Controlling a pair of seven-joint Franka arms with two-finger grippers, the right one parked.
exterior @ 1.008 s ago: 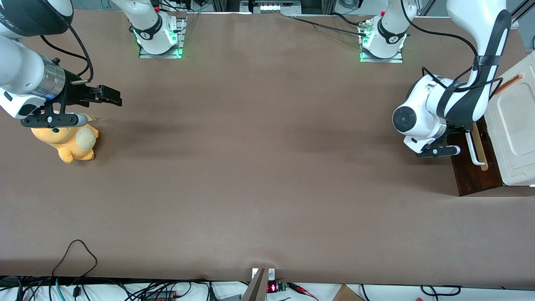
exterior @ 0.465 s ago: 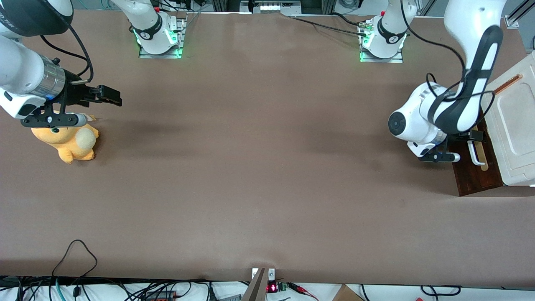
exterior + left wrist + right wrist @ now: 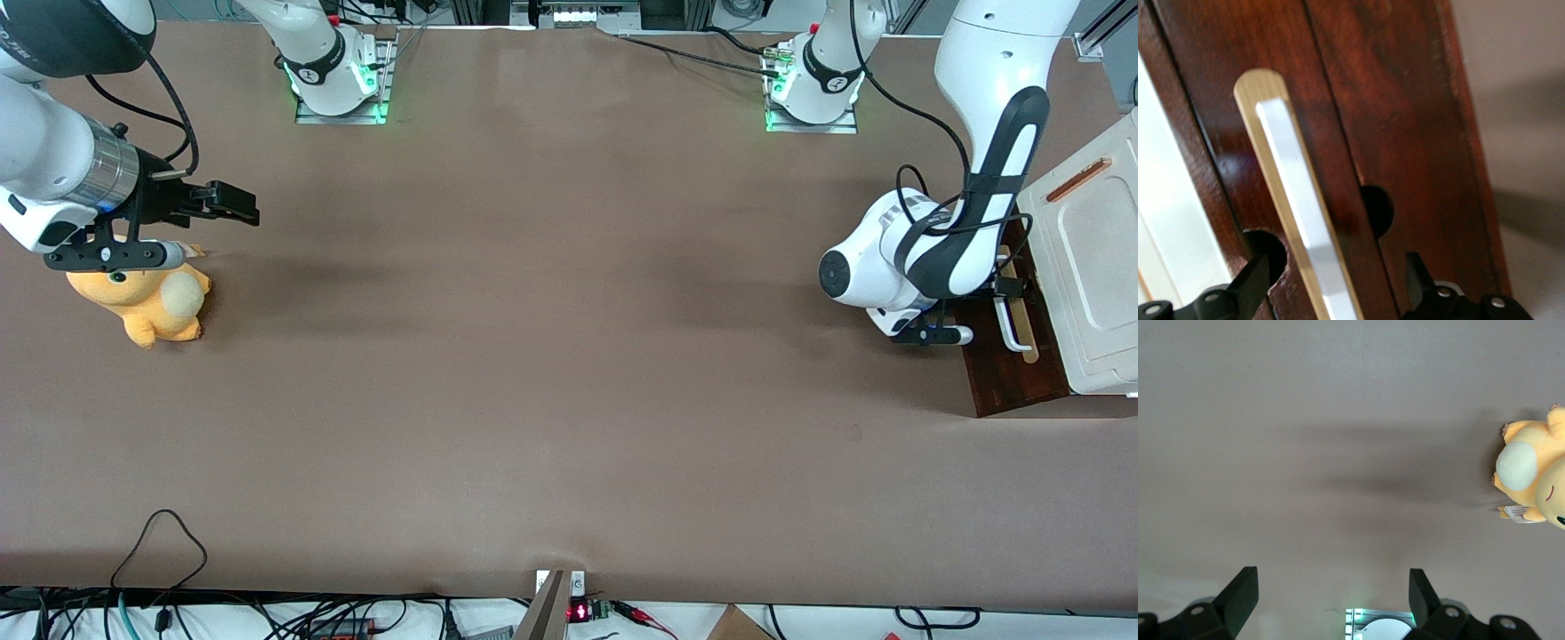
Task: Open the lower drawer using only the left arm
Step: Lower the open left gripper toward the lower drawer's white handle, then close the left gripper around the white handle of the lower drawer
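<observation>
At the working arm's end of the desk [image 3: 551,356], the left arm [image 3: 969,213] hung bent over the cabinet [image 3: 1089,267], its end effector [image 3: 1338,293] lowered in front of the lower drawer [image 3: 1013,373]. From the wrist camera the fingers [image 3: 1251,287] stood apart, one to each side of the white handle [image 3: 1301,220], which ran between them from about five o'clock up toward eleven on its pale wood strip [image 3: 1261,123]; neither finger looked to be touching the bar. That straddling pose was probably chosen so the fingers could close across the bar and pull straight out. No gap or interior showed, so the dark reddish-brown drawer front looked closed, flush under the white cabinet top. A yellow plush toy [image 3: 147,302] lay well away, toward the parked arm's end.
</observation>
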